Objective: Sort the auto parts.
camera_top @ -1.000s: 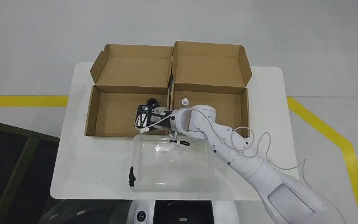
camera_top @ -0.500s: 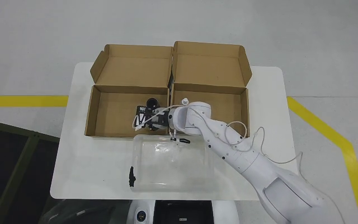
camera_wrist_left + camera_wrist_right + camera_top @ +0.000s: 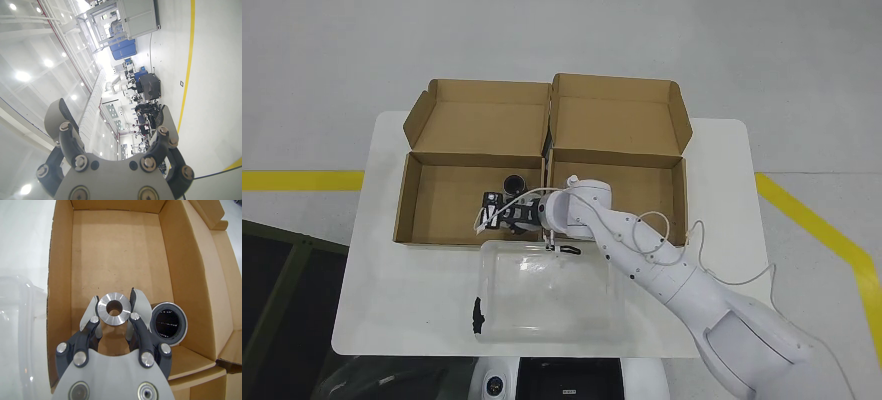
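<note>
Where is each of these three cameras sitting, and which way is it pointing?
Top view: above the arms, looking down at the table and left box; the right arm shows.
Left wrist view: on the left wrist, facing out at a hall's ceiling and floor; the open left gripper shows.
Right wrist view: on the right wrist, looking down into that box; the right gripper shows, shut on a ring beside a bearing.
Shared: top and right wrist views both show the box, right gripper and bearing.

open cardboard box [image 3: 437,205] 11 o'clock, containing steel ring [image 3: 114,311], metal bearing sleeve [image 3: 169,323] | twin cardboard box [image 3: 657,195] 1 o'clock | clear plastic tub [image 3: 542,300] 6 o'clock
</note>
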Controlling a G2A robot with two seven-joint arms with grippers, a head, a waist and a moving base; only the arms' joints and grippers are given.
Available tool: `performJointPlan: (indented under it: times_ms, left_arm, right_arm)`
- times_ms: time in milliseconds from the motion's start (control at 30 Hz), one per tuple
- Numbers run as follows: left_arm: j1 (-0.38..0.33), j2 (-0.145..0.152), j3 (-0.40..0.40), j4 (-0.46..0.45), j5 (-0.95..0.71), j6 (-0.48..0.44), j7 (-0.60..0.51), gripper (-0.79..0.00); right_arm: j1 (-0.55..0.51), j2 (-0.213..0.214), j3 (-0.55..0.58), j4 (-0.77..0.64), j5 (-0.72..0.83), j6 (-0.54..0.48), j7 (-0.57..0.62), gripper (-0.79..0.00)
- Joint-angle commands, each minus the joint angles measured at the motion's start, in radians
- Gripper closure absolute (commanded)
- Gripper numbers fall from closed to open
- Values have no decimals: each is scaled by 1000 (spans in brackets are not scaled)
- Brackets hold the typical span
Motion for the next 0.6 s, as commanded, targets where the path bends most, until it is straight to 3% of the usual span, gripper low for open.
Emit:
performJointPlan:
  times_ms: [0,100,333,400,567]
  left_arm:
    - [0,0,0,0,0,0,0,-785]
    - [0,0,0,0,0,0,0,-785]
    - [0,0,0,0,0,0,0,-785]
    - [0,0,0,0,0,0,0,-785]
    - [0,0,0,0,0,0,0,-785]
  right_arm:
    - [4,-5,-4,7,-3,-2,2,-80]
    - [8,-11,-8,16,-9,-6,5,-99]
    - [14,-23,-12,34,-22,-16,2,-225]
    - [14,-25,-10,36,-26,-17,1,-296]
    - [13,-27,-1,32,-34,-25,-7,-336]
